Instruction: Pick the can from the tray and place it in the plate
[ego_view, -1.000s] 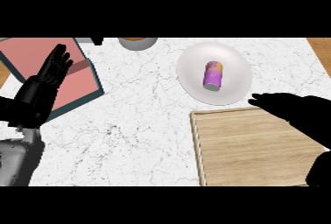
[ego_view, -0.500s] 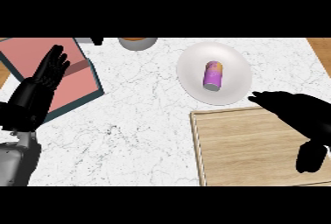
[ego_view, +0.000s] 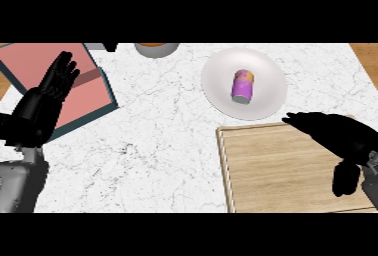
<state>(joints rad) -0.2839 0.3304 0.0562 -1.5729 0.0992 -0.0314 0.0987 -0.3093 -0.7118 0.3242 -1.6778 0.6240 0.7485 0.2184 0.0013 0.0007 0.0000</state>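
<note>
The tray (ego_view: 280, 175) fills the counter's (ego_view: 148, 150) near right corner, with open marble to its left; the plate (ego_view: 218, 91) sits just beyond. The right hand (ego_view: 343, 135), fingers slack and holding nothing, hovers over the tray's far edge, and the left hand (ego_view: 37, 110) rests spread at the left edge. The can (ego_view: 244, 86) lies on its side mid-plate.

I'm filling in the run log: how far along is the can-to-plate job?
Done: the can lies on its side in the white plate, not on the wooden tray. In hand: nothing; the right hand is open above the tray's far edge, apart from the can. The left hand rests open at the view's left. Left: probably only pulling the arm back.
</note>
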